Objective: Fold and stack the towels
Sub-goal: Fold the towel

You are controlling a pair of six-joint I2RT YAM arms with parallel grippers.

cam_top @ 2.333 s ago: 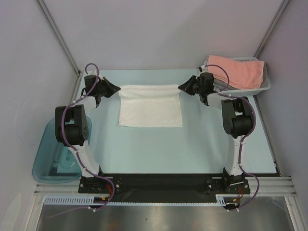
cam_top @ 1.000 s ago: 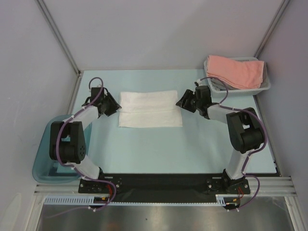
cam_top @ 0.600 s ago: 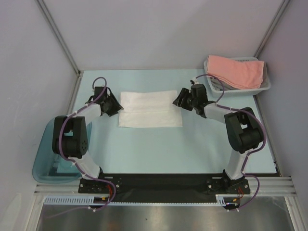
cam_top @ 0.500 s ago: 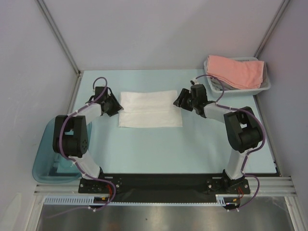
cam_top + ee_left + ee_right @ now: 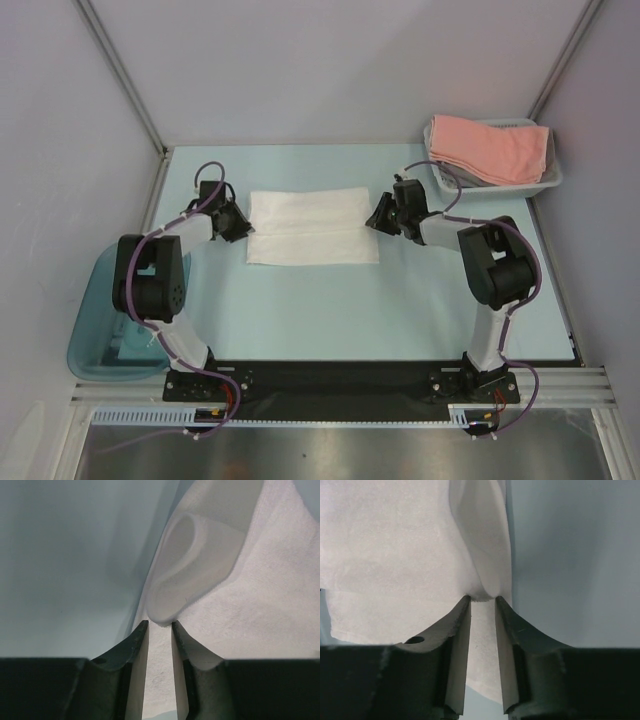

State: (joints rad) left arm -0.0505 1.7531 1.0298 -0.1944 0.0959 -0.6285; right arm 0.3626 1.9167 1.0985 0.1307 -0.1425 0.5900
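Pale-blue tabletop (image 5: 330,310), grey walls (image 5: 320,70); left pincer (image 5: 160,625), right pincer (image 5: 483,599) pinch white towel (image 5: 310,225).

White towel (image 5: 312,226), salmon-pink towel (image 5: 490,148)

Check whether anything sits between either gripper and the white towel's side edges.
Nothing visible does. The left gripper and right gripper each have a raised fold of the white towel pinched at their fingertips. The basket holding the pink towel stands apart, back right.
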